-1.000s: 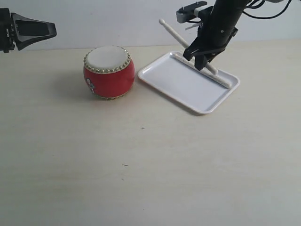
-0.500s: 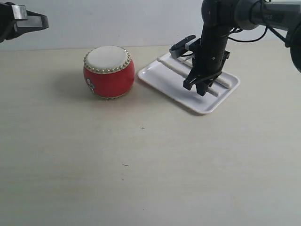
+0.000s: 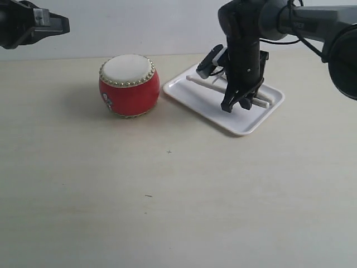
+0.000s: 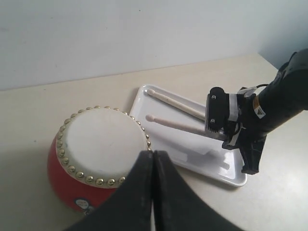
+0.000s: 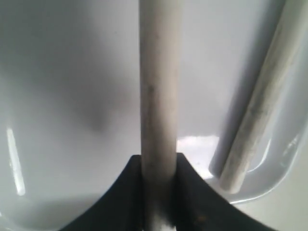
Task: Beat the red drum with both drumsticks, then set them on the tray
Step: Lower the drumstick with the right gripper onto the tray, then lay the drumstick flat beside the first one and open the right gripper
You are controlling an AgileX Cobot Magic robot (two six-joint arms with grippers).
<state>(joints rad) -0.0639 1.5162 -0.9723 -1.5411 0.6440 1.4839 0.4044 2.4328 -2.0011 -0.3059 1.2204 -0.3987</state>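
Note:
The red drum [image 3: 129, 85] stands upright on the table, left of the white tray [image 3: 196, 99]. My right gripper [image 3: 237, 105] reaches down into the tray, shut on one drumstick [image 3: 203, 83] that lies low across it. In the right wrist view this stick [image 5: 159, 96] runs straight out from between the jaws, and the second drumstick [image 5: 262, 106] lies loose beside it on the tray [image 5: 57, 96]. My left gripper [image 4: 153, 156] is shut and empty, high above the drum [image 4: 96, 139], at the exterior view's top left [image 3: 64, 24].
From the left wrist I see both drumsticks [image 4: 175, 103] [image 4: 175, 125] side by side, tips toward the drum. The beige table [image 3: 167, 195] stretches in front of drum and tray; a pale wall [image 3: 139, 22] stands behind them.
My right gripper came down with its stick, from tilted above the tray to low in it beside the other stick. My left gripper shifted slightly at the top left.

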